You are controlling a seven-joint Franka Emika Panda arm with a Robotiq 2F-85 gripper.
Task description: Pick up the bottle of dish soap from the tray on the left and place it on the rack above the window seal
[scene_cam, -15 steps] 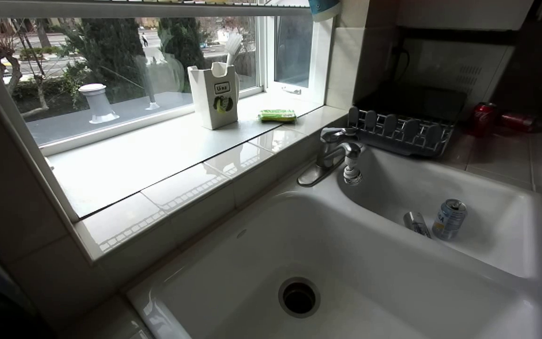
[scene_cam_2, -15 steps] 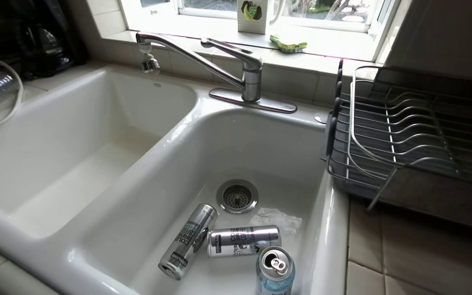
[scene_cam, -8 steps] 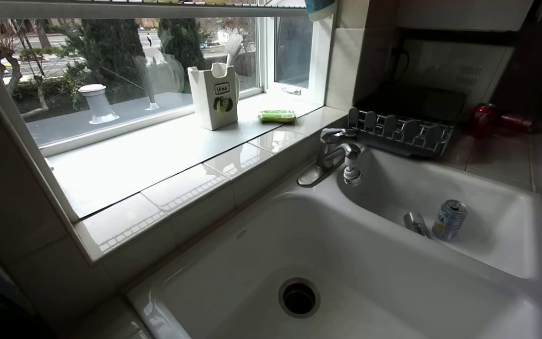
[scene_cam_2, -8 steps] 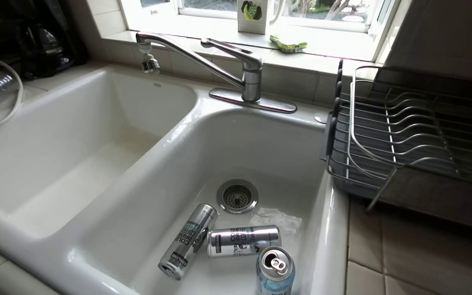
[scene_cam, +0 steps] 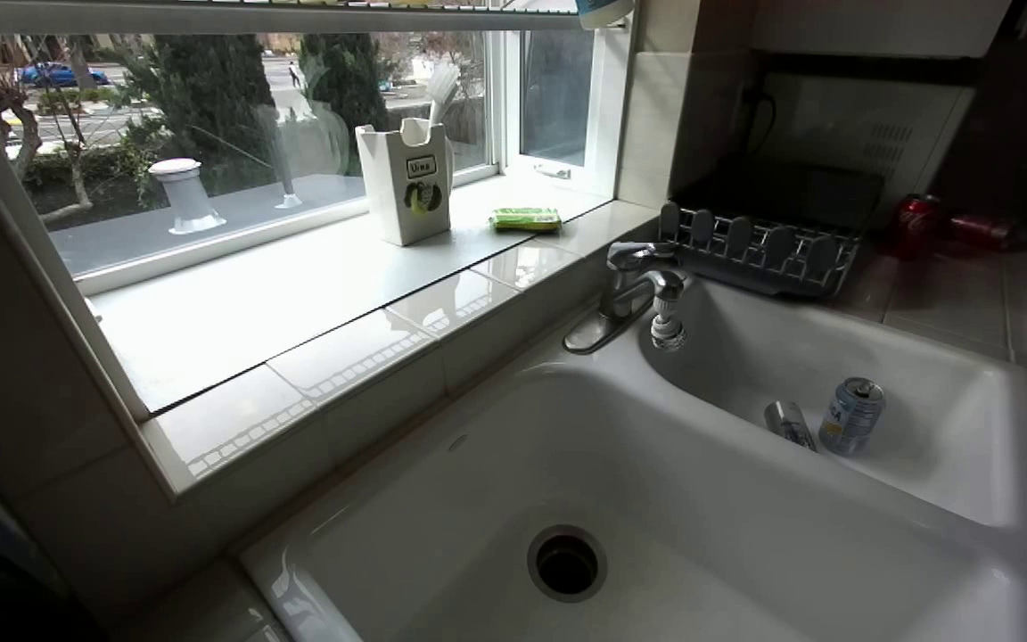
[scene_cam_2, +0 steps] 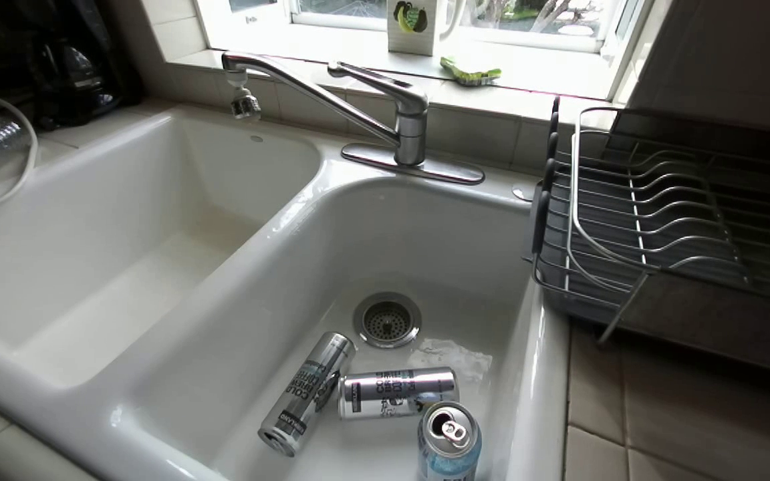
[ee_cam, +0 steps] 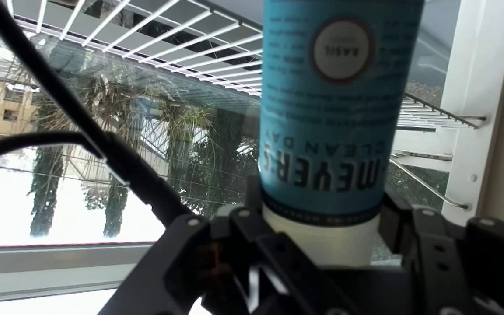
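The bottle of dish soap (ee_cam: 330, 105), teal-blue with a white end, fills the middle of the wrist view, which stands upside down. My gripper (ee_cam: 324, 203) is shut on it near that white end. In an exterior view only the bottle's lower end (scene_cam: 601, 11) shows, roughly upright at the top edge. The rack, a pale shelf of bars (ee_cam: 177, 48), is behind the bottle; its front edge (scene_cam: 299, 20) crosses the window top. The glossy tiled window seal (scene_cam: 371, 343) lies below. The tray cannot be told for certain. The gripper is out of both exterior views.
A white pitcher (scene_cam: 406, 183) with a brush and a green packet (scene_cam: 524, 219) stand on the sill. The faucet (scene_cam_2: 408, 127), sink with several cans (scene_cam_2: 398, 393) and dark wire dish drainer (scene_cam_2: 639, 227) are below. A black cable (ee_cam: 72, 100) crosses the wrist view.
In an exterior view the bottle's end has moved slightly up and to the left, so less of it shows. The cans, packet and pitcher have not moved.
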